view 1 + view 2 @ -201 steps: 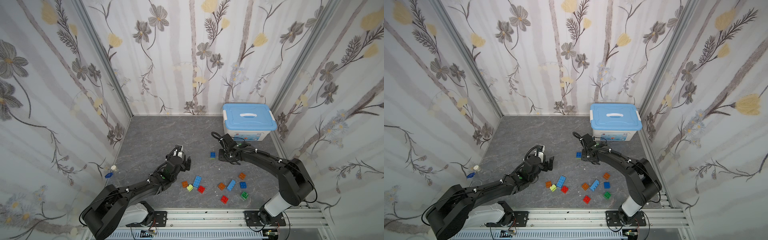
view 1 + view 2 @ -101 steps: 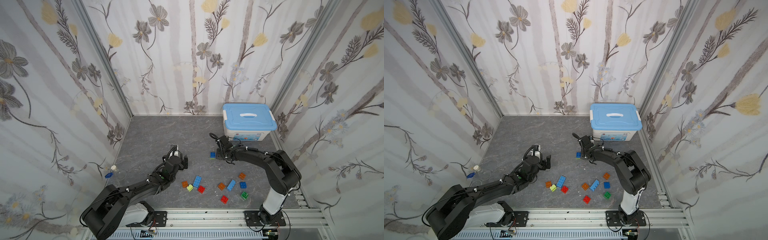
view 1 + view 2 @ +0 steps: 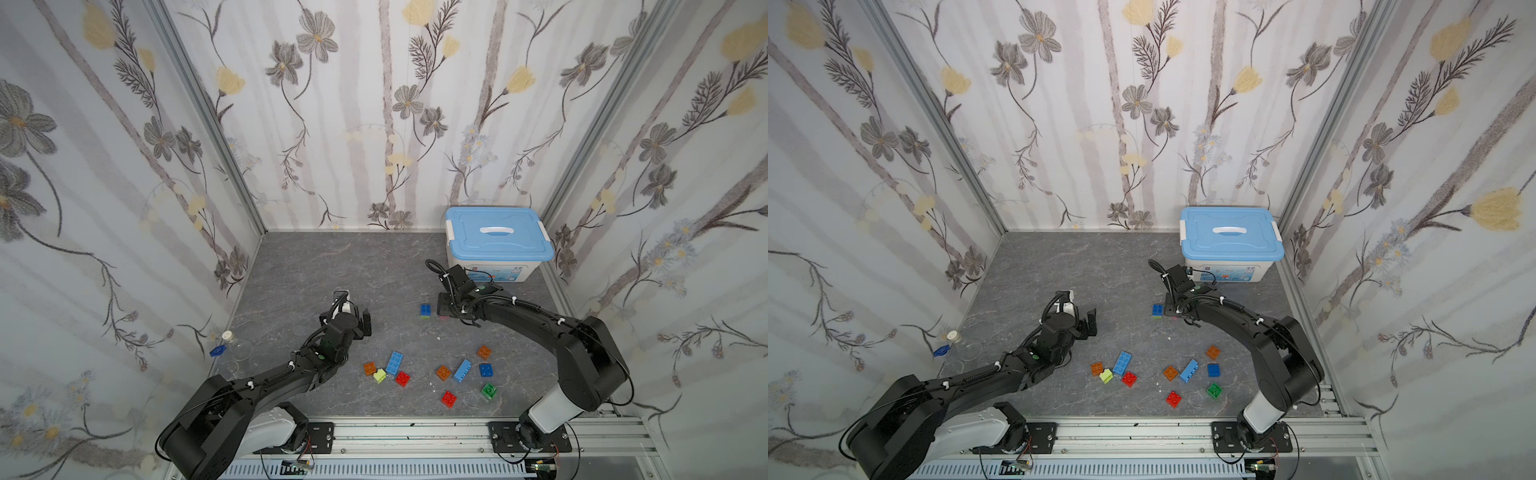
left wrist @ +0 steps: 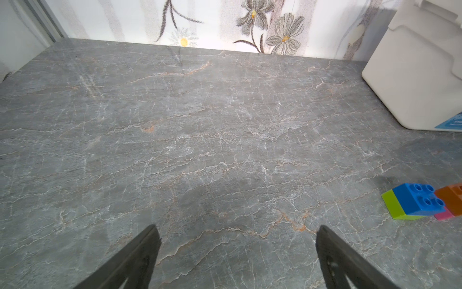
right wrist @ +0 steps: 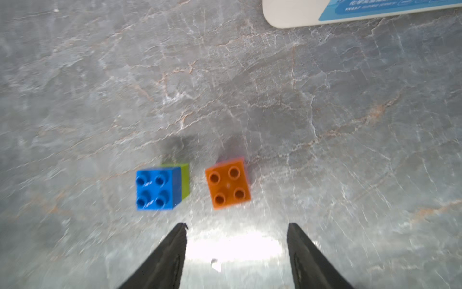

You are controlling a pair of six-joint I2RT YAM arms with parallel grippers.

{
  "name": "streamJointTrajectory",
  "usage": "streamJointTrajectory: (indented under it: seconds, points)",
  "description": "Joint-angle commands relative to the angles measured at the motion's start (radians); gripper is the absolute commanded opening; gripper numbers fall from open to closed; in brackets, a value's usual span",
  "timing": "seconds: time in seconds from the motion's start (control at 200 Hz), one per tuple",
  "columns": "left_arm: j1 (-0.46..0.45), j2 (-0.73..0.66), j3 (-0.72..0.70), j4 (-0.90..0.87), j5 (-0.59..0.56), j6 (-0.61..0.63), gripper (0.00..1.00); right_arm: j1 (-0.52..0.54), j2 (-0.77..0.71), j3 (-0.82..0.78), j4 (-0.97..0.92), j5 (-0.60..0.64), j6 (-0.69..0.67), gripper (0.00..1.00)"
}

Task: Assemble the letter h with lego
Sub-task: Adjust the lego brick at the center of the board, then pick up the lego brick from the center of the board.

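Orange brick (image 5: 228, 184) is what I'd worry about. It sits on a pink brick (image 4: 443, 215), turned a little askew to the blue brick (image 5: 156, 189) stacked on a lime brick (image 5: 185, 180) just beside it, with a gap of bare table (image 3: 332, 266) between the two stacks. If it isn't pressed fully down, my guess is that any brush from a jaw would twist it further or tip the stack. A crooked stack would not line up with its neighbour as a leg of the letter.

The right pincer (image 5: 237, 225) has its jaws apart with nothing between them. The orange brick lies just ahead of the tips, close but not touching, roughly on the line between the jaws. The blue stack is off to the side of one jaw, near enough to be clipped by a careless sweep.

The left pincer (image 4: 237, 226) is spread wide over empty table, well apart from both stacks. The loose bricks (image 3: 443, 372) lie scattered nearer the arm bases, and the storage box (image 3: 496, 237) stands close behind the right arm.
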Motion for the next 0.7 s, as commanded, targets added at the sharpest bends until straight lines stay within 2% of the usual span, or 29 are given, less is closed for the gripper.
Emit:
streamJointTrajectory:
  seconds: [0.0,0.1,0.325,0.52,0.694]
  points:
    - [0.006,-0.001,0.006,-0.027,-0.075,-0.052,1.0,0.038,-0.062,-0.025,-0.152,-0.073,-0.064,0.67]
    - [0.032,0.038,0.058,-0.168,-0.157,-0.131,1.0,0.133,-0.099,-0.054,-0.233,-0.042,-0.109,0.69]
    - [0.086,0.053,0.069,-0.225,-0.147,-0.216,1.0,0.3,-0.078,-0.092,-0.329,-0.059,-0.108,0.7]
    - [0.101,0.016,0.052,-0.229,-0.16,-0.219,1.0,0.314,0.01,-0.104,-0.32,-0.148,-0.181,0.69]
    - [0.109,-0.01,0.036,-0.246,-0.187,-0.24,1.0,0.334,0.094,-0.074,-0.321,-0.202,-0.217,0.61]
